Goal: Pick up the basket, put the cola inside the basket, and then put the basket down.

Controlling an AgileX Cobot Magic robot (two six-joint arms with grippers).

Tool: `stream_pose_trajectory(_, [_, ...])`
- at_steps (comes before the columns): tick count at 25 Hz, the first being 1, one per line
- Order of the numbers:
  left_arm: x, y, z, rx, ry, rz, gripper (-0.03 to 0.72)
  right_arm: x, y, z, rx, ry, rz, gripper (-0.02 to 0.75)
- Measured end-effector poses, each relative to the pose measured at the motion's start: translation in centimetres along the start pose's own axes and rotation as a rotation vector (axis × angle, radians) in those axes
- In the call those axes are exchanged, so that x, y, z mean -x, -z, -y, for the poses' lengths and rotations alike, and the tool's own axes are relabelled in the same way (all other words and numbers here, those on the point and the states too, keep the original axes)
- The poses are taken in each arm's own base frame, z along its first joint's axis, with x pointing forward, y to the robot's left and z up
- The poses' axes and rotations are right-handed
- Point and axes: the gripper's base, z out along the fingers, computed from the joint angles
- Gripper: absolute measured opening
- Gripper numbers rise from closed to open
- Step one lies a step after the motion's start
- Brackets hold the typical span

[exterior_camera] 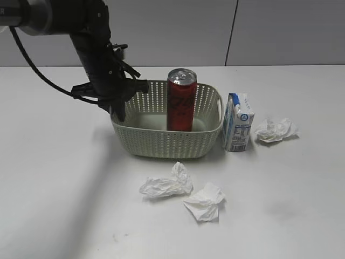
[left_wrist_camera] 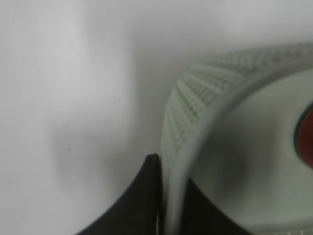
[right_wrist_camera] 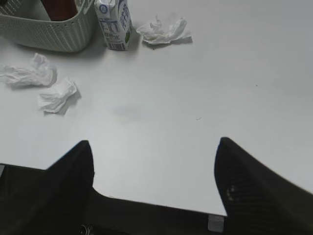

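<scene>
Sage-green plastic, slotted all round: the basket [exterior_camera: 161, 141] sits on the white table [exterior_camera: 64, 205] with the cola [exterior_camera: 181, 100] standing upright inside it, right of centre. The left gripper [exterior_camera: 119, 100] has its jaws pinching the basket's left wall, one jaw inside and one outside, as the left wrist view shows. The right gripper [right_wrist_camera: 151, 161] hovers well apart over bare table, jaws spread and holding nothing.

The basket looks set down already, so the likely remaining move is letting go. If the jaws open unevenly or lift before they clear the thin wall, they could drag or tip the basket; the tall slim can (top-heavy by its shape) could then topple. A shove to the right would push the basket into the carton [exterior_camera: 238, 122] standing just beside its right wall. Three crumpled tissues lie near, two in front [exterior_camera: 166, 183] and one right of the carton.

The can bears dark lettering, too small to read. The carton's blue-and-white print is likewise illegible.
</scene>
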Motion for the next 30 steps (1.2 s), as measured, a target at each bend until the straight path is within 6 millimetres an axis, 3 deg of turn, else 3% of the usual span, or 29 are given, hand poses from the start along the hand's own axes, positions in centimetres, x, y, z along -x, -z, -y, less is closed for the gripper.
stream_pose_trajectory(6, [0.2, 0.0, -0.1, -0.003, 0.003, 0.009, 0.005, -1.3, 1.5, 0.1, 0.008, -0.037, 0.081, 0.594])
stream_pose_trajectory(9, [0.2, 0.1, 0.1, -0.015, 0.009, 0.012, 0.081, -1.4, 1.5, 0.1, 0.008, -0.040, 0.083, 0.594])
stream_pose_trajectory(11, [0.3, 0.2, 0.1, -0.027, 0.016, 0.017, 0.209, -1.4, 1.5, 0.1, 0.008, -0.038, 0.083, 0.594])
stream_pose_trajectory(15, [0.0, 0.2, -0.1, -0.024, 0.024, -0.028, 0.542, -1.3, 1.5, 0.3, -0.014, -0.018, 0.084, 0.594])
stream_pose_trajectory(17, [-0.3, 0.4, -0.5, -0.015, 0.028, -0.068, 0.629, -1.3, 1.5, 0.4, -0.033, 0.001, 0.088, 0.594])
stream_pose_trajectory(20, [-0.7, 0.6, -0.8, 0.016, 0.007, -0.115, 0.628, -1.4, 0.8, 0.7, -0.058, 0.031, 0.089, 0.594])
stream_pose_trajectory(23, [-0.8, 1.8, -0.8, 0.035, -0.014, -0.090, 0.546, -2.1, -0.6, 0.8, -0.068, 0.056, 0.054, 0.594])
stream_pose_trajectory(26, [-0.9, 4.5, -0.5, 0.047, -0.041, -0.030, 0.477, -3.1, -2.4, 0.9, -0.070, 0.085, 0.013, 0.594])
stream_pose_trajectory(30, [-1.4, 8.7, -0.3, 0.083, -0.081, 0.073, 0.456, -3.6, -3.9, 1.0, -0.067, 0.112, 0.017, 0.594])
